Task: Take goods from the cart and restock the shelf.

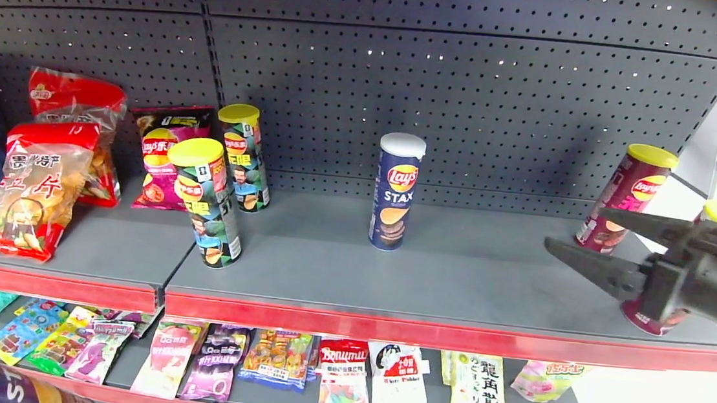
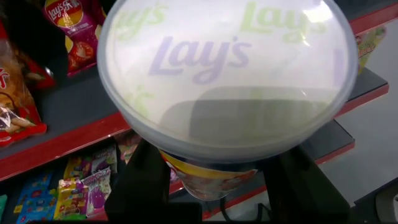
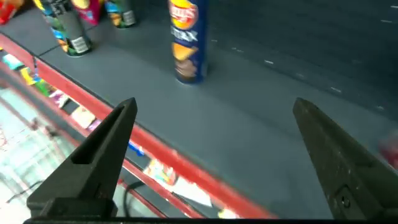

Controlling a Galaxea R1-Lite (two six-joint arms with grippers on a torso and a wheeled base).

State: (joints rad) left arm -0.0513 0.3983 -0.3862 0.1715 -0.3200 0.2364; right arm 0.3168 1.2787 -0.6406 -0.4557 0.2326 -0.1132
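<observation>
1. Nearest to me, the left gripper (image 2: 224, 199) carries the held can (image 2: 227, 74). Its dark fingers (image 2: 143, 186) press on the two sides of the tube. The pale, slightly see-through plastic lid faces the wrist camera, so I judge that the long axis runs across the fingers. In the head view the dark blue body lies slanted, low on the left and under the level of the shelf (image 1: 469, 269).
2. I think the coming move turns on this relation: the free grey board is above and to the right of the held can. The tube must rise over the red front lip and be turned upright. The left arm is the loaded one, and it is on the side of the gap.
3. The right gripper (image 1: 575, 228) hovers over the right end of the shelf. Its fingers are spread wide, hold nothing and point to the left. Just behind them stands the front red can (image 1: 653, 321) with a yellow lid. I cannot tell if it touches them.
4. Farther in, the standing blue can (image 1: 396, 192) is upright in the middle. It is a smooth printed cylinder with a white lid, and there is bare matte board on both sides of it.
5. Toward the back stand the rear red can (image 1: 628, 199) and, on the left, two green cans (image 1: 206, 201). Beside these are crinkly glossy bags (image 1: 28, 192), and last comes the perforated metal wall (image 1: 470, 107).
</observation>
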